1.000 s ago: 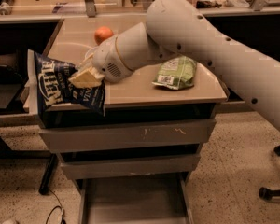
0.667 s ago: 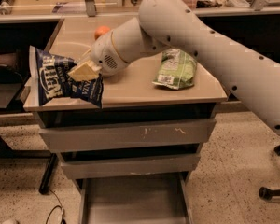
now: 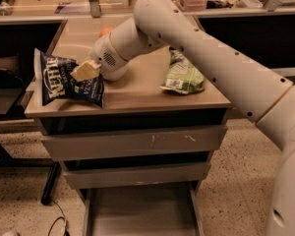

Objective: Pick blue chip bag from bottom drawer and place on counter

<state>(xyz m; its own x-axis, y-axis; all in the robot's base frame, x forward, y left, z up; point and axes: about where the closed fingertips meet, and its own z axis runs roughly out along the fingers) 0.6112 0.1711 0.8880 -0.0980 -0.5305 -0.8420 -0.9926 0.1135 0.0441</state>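
Note:
The blue chip bag point(image 3: 64, 81) is a navy bag with white lettering, standing on edge at the front left of the counter point(image 3: 137, 95). My gripper point(image 3: 84, 71) is shut on the bag's upper right part and holds it over the counter's left front corner. The bag's lower edge looks to be at or just above the countertop; I cannot tell if it touches. The bottom drawer point(image 3: 140, 213) is pulled out below, a flat grey tray with nothing visible in it.
A green chip bag point(image 3: 183, 75) lies on the right half of the counter. An orange object point(image 3: 105, 31) sits at the back, partly hidden by my arm. Two shut grey drawers point(image 3: 132, 141) are under the counter. Tables stand behind.
My arm has carried the blue chip bag slightly down and further back over the counter. The bag stands lower against the countertop than before.

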